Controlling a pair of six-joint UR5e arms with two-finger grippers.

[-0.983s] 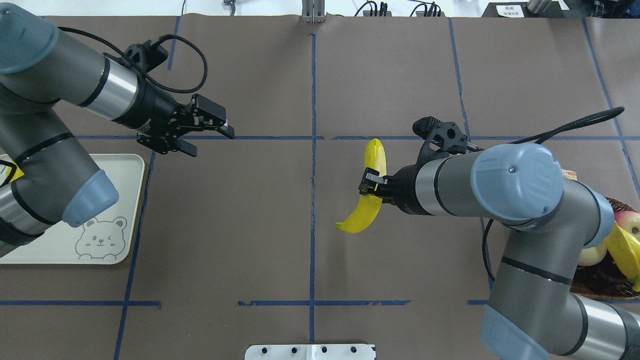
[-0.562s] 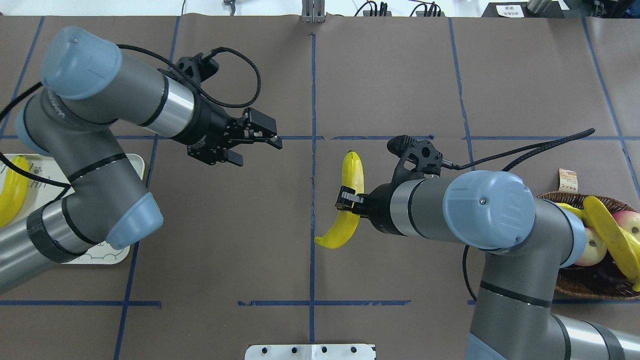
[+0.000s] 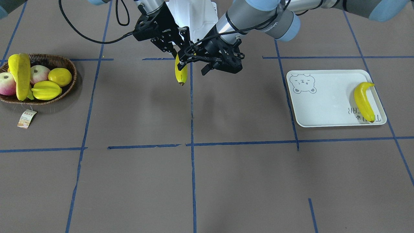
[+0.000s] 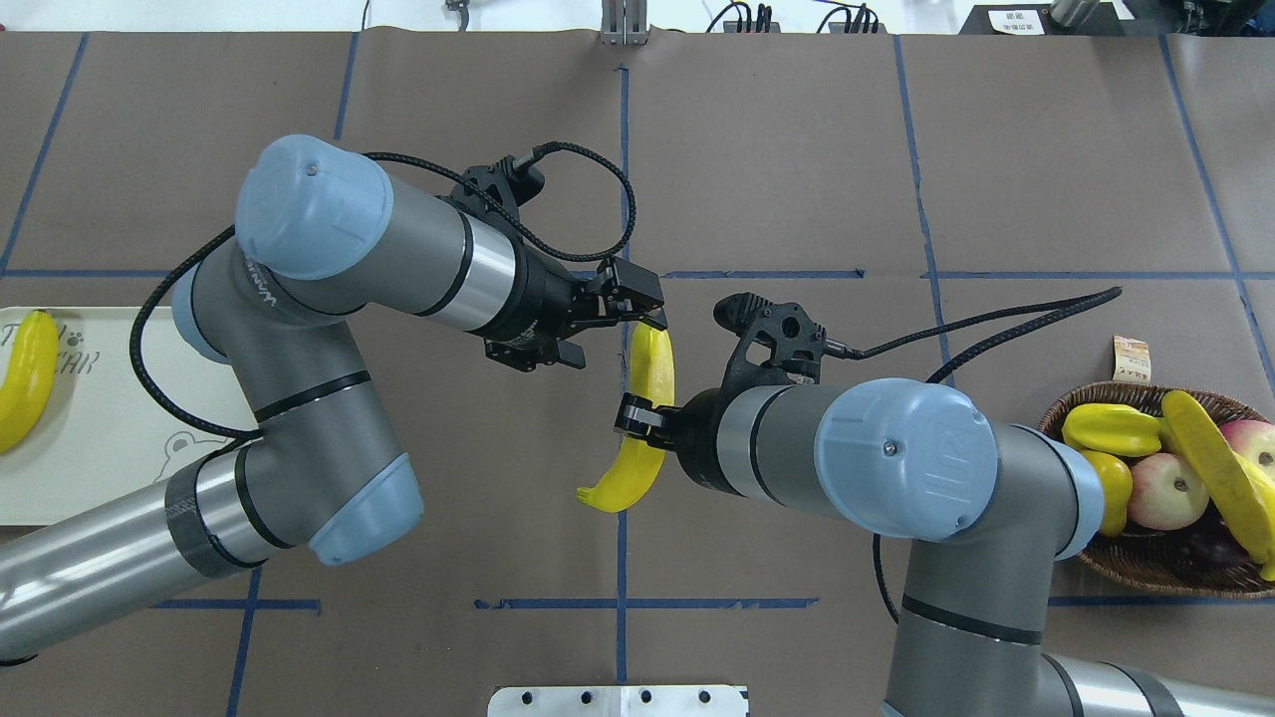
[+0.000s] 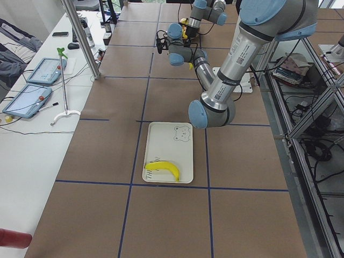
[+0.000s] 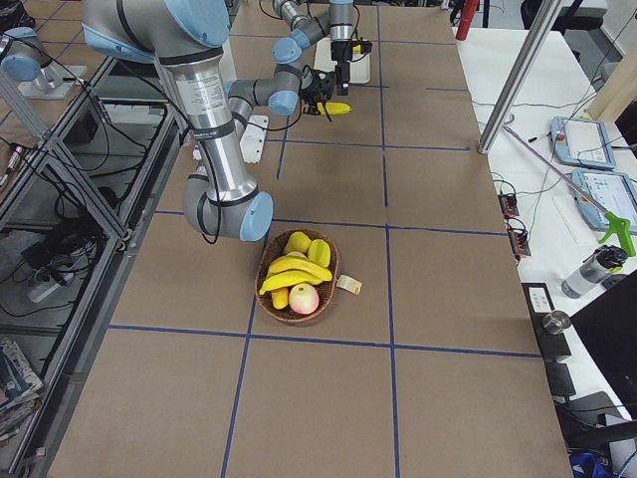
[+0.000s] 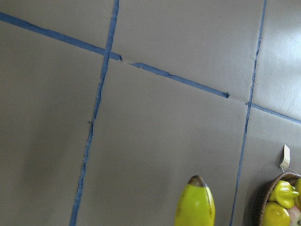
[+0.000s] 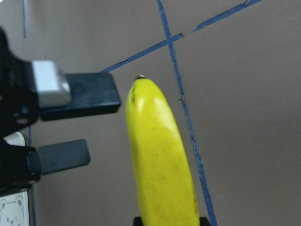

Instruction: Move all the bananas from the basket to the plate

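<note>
My right gripper is shut on the middle of a yellow banana, held above the table's centre; it also shows close up. My left gripper is open, its fingers just beside the banana's far tip, not touching it. A second banana lies on the off-white plate at the far left. The wicker basket at the right holds a third banana. The left wrist view shows the held banana's tip and the basket's edge.
The basket also holds a starfruit, a lemon and apples; its paper tag lies on the table beside it. A white mount plate sits at the near edge. Blue tape lines cross the brown table.
My left arm swung from over the plate to the table's centre, gripper still open. My right arm carried the banana leftward to meet it.
</note>
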